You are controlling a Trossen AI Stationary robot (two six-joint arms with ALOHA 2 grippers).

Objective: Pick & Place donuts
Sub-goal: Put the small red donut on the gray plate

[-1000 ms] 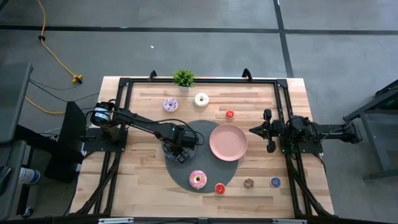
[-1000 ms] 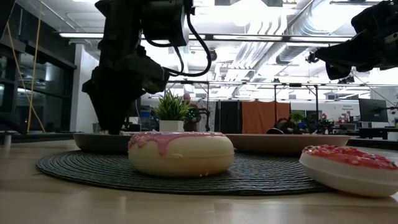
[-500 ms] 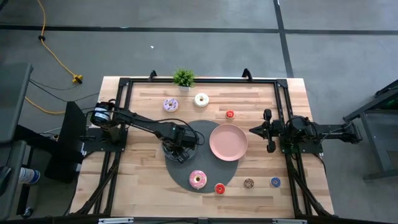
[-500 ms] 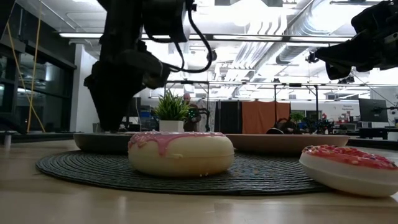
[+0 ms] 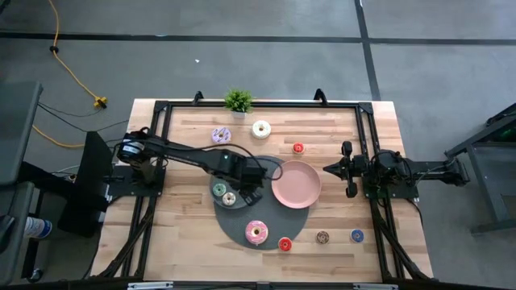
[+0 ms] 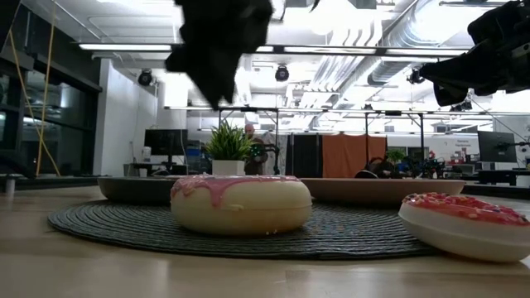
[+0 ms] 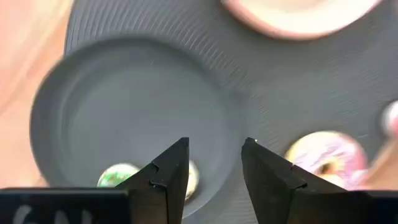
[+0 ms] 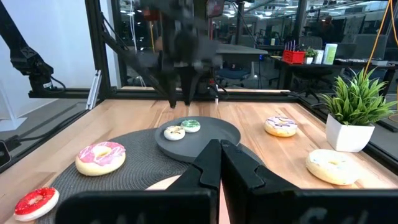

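My left gripper [image 5: 251, 184] hangs open in the air over the right part of the grey plate [image 5: 236, 187], holding nothing; in the left wrist view its fingers [image 7: 214, 171] stand apart above the plate [image 7: 137, 106]. A tiny green donut [image 5: 219, 189] and a tiny cream donut [image 5: 229, 198] lie in that plate. The pink iced donut [image 5: 256, 232] rests on the dark round mat [image 5: 242, 225]. The purple donut [image 5: 221, 136] and white donut [image 5: 261, 128] lie on the far side of the table. My right gripper [image 8: 219, 155] waits shut at the table's right edge.
A pink plate [image 5: 296, 184] sits on the mat just right of my left gripper. Small red donuts [image 5: 284, 243] [image 5: 298, 148], a brown donut [image 5: 322, 237] and a blue donut [image 5: 356, 235] lie on the wood. A potted plant [image 5: 238, 100] stands at the far edge.
My left gripper has risen from low over the grey plate and moved toward the table's right and far side, toward the pink plate. The green and cream donuts, which it covered before, now show lying in the grey plate.
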